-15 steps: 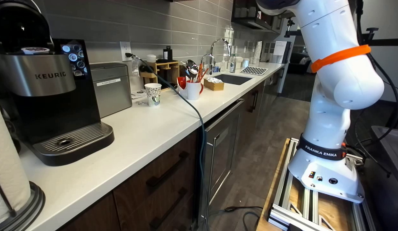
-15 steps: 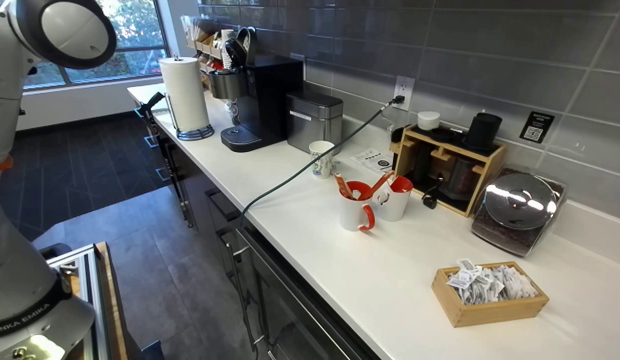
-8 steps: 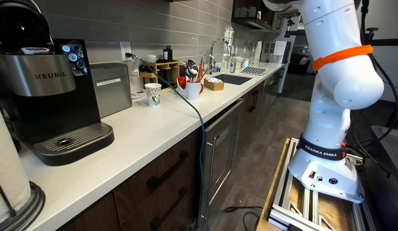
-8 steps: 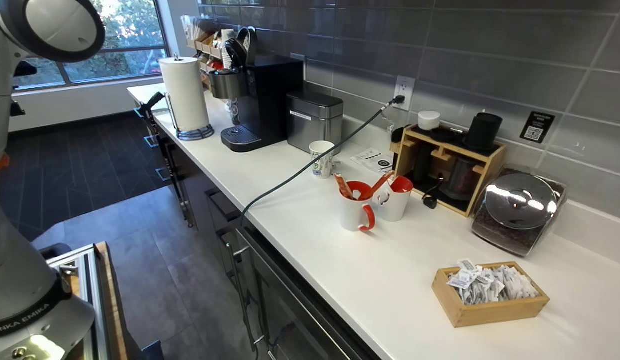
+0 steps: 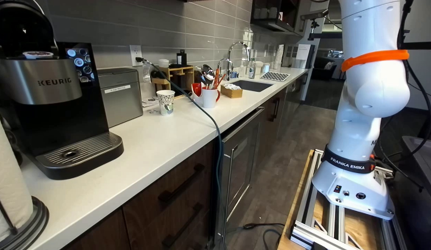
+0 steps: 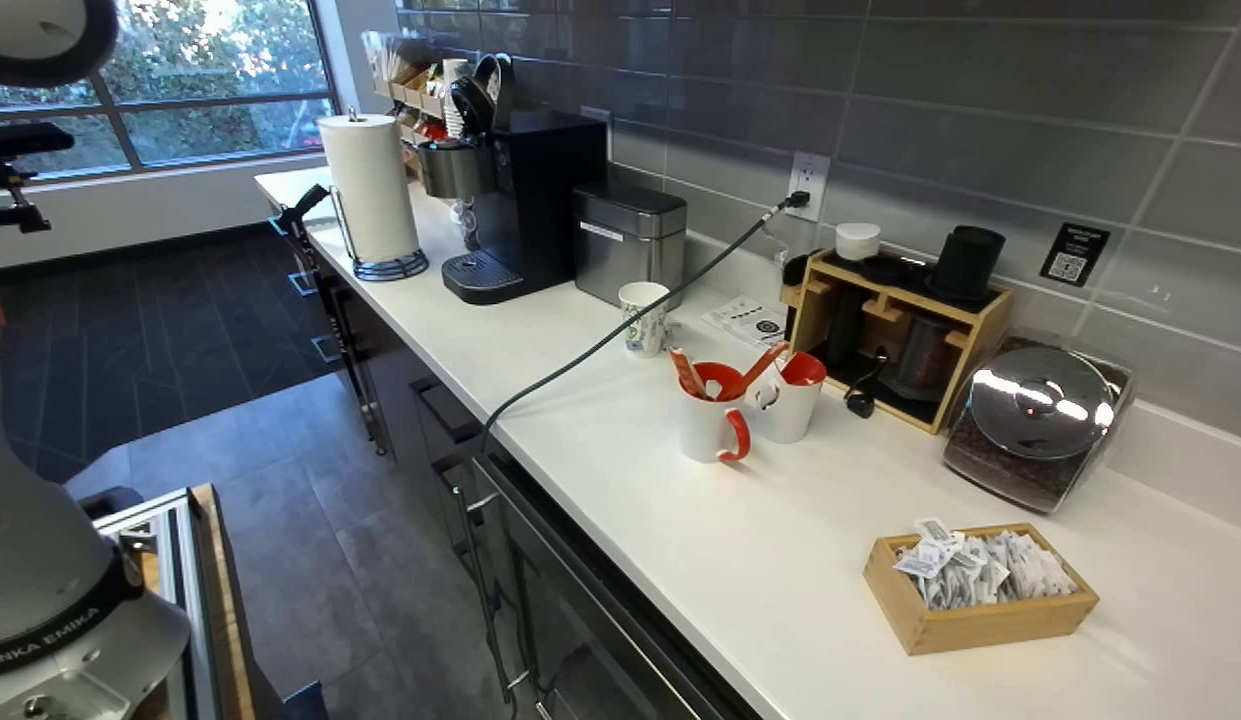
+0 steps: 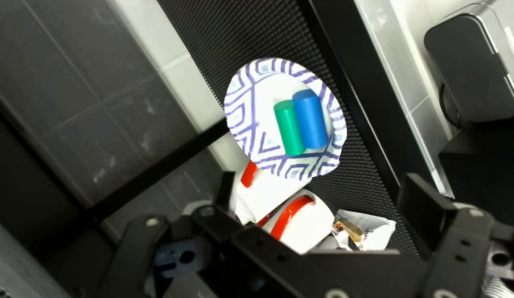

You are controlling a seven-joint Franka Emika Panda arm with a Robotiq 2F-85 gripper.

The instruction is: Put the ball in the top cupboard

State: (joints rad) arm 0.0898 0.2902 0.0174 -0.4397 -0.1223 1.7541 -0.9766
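My gripper [image 7: 323, 198] is open and empty in the wrist view. It is out of frame in both exterior views. Its two black fingers stand wide apart over a black mesh shelf [image 7: 257, 29] with a black frame, which looks like the cupboard. A paper bowl [image 7: 261, 97] with purple lines lies ahead of the fingers and holds a green cylinder [image 7: 289, 128] and a blue cylinder [image 7: 310, 120]. I cannot make out the ball. A small grey rounded surface [image 7: 329, 243] shows beside a mug, mostly hidden by the gripper; I cannot tell what it is.
Two white mugs with red handles lie near the bowl, one nearer the wrapper [image 7: 306, 221], one beside the left finger [image 7: 265, 190]. A wrapper [image 7: 368, 229] lies between the fingers. A green cable [image 5: 201, 109] crosses the counter. Another upper cupboard [image 5: 276, 15] hangs far back.
The arm has moved a little in both exterior views, and its elbow has moved further out of frame. The counter things have not moved.
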